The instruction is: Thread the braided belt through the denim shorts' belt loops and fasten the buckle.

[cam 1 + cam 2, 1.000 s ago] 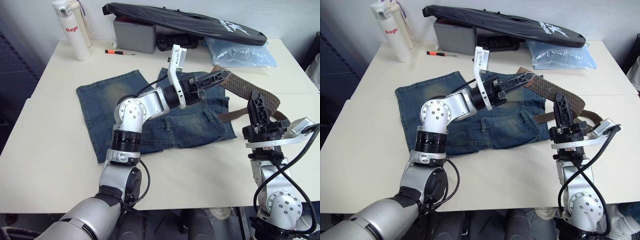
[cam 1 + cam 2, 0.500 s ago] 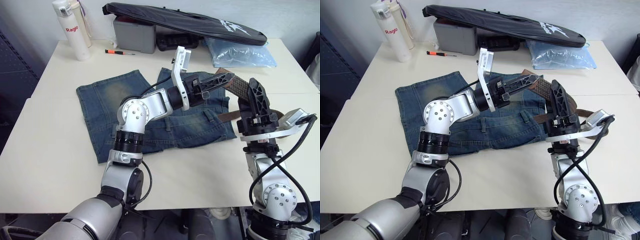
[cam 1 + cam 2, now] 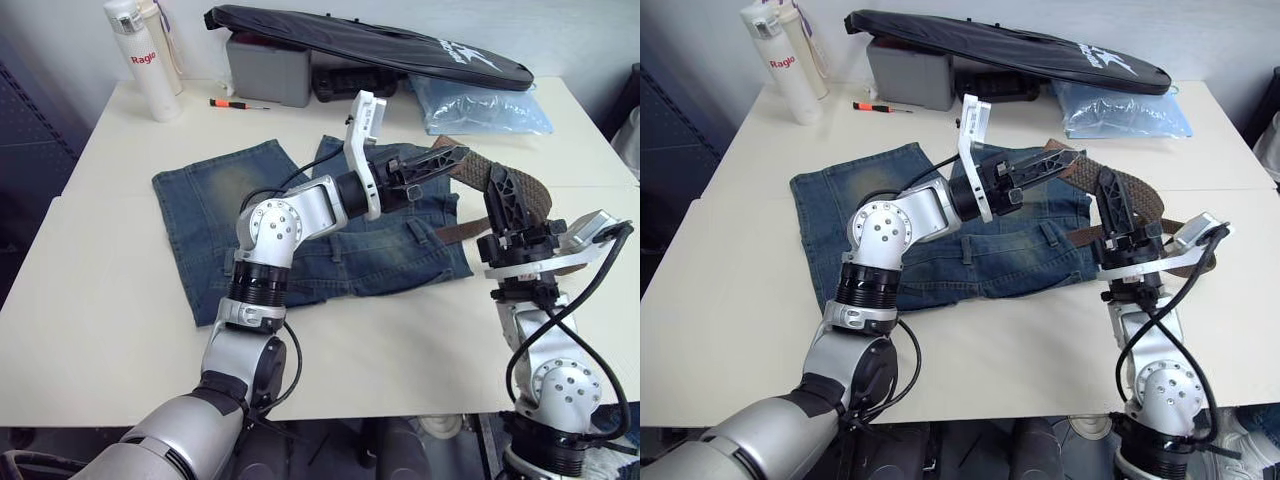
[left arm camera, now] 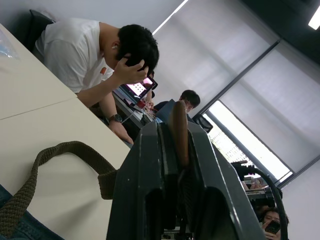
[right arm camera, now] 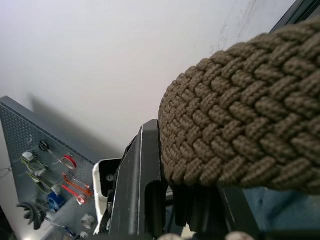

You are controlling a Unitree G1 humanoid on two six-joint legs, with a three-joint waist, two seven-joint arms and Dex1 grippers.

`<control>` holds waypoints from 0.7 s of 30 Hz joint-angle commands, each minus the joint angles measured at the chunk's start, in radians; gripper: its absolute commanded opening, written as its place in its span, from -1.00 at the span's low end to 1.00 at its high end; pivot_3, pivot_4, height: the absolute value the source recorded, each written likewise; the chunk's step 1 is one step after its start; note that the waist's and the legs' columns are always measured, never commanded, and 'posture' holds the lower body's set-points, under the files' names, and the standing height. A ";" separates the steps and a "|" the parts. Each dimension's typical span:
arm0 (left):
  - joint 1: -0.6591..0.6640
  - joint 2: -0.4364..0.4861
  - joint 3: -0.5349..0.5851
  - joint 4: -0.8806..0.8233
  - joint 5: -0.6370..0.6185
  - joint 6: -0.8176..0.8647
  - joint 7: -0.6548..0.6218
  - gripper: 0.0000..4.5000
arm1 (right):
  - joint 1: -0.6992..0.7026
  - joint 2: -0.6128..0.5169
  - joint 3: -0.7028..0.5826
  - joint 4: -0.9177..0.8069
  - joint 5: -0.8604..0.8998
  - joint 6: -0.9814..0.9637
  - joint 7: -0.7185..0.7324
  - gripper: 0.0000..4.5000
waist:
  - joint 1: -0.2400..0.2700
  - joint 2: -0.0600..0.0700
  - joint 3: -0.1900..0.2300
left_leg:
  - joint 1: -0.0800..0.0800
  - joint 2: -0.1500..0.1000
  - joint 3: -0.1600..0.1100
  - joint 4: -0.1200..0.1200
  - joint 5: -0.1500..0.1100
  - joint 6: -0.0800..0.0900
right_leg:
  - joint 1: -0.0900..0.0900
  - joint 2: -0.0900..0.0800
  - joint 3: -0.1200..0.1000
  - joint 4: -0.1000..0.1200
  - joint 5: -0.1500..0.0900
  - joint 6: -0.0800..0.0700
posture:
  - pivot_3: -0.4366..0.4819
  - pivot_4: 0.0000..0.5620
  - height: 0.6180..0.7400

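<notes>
The denim shorts (image 3: 230, 195) lie flat mid-table, waistband toward me, with belt loops (image 3: 418, 232) along it. My left gripper (image 3: 447, 157) hovers over the shorts' right side, shut on the tan leather tip (image 4: 179, 127) of the braided belt (image 3: 530, 190). From there the belt arches to the right and curls back along the table (image 3: 462, 231). My right gripper (image 3: 498, 182) points upward just right of the shorts. Its fingers are shut on the braided belt (image 5: 240, 135) a short way behind the tip. The buckle is hidden.
At the table's far side stand a white bottle (image 3: 145, 60), a screwdriver (image 3: 238, 104), a grey box (image 3: 270, 70), a long black bag (image 3: 380, 45) and a pale blue plastic bag (image 3: 480, 105). People (image 4: 95, 55) sit beyond the table's right end.
My right gripper has risen and shifted left, onto the braided belt. My left gripper has carried the belt tip slightly to the right.
</notes>
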 commanded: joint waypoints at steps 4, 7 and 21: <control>0.022 0.294 -0.391 -0.014 0.396 -0.372 -0.361 0.35 | -0.012 -0.153 -0.117 0.014 -0.027 0.025 0.006 -1.00 | -0.002 0.001 -0.001 | 0.000 0.000 0.004 -0.003 0.000 0.000 | -0.005 0.001 0.003 0.001 0.000 -0.001 | -0.05 -0.47 1.00; 0.044 0.345 -0.519 0.025 0.530 -0.537 -0.461 0.85 | 0.006 -0.266 -0.173 0.055 -0.037 0.078 -0.040 -1.00 | 0.004 0.001 -0.001 | -0.001 0.000 0.007 -0.003 0.000 0.000 | -0.008 0.001 0.006 0.002 0.000 0.000 | -0.05 -0.47 1.00; 0.033 0.196 -0.661 0.259 0.750 -0.789 -0.463 0.99 | 0.214 -0.821 -0.320 0.116 -0.199 0.433 0.179 -1.00 | 0.026 0.002 0.000 | -0.004 0.000 0.013 0.001 -0.002 0.004 | -0.011 0.000 0.010 -0.002 0.005 0.002 | -0.05 -0.47 1.00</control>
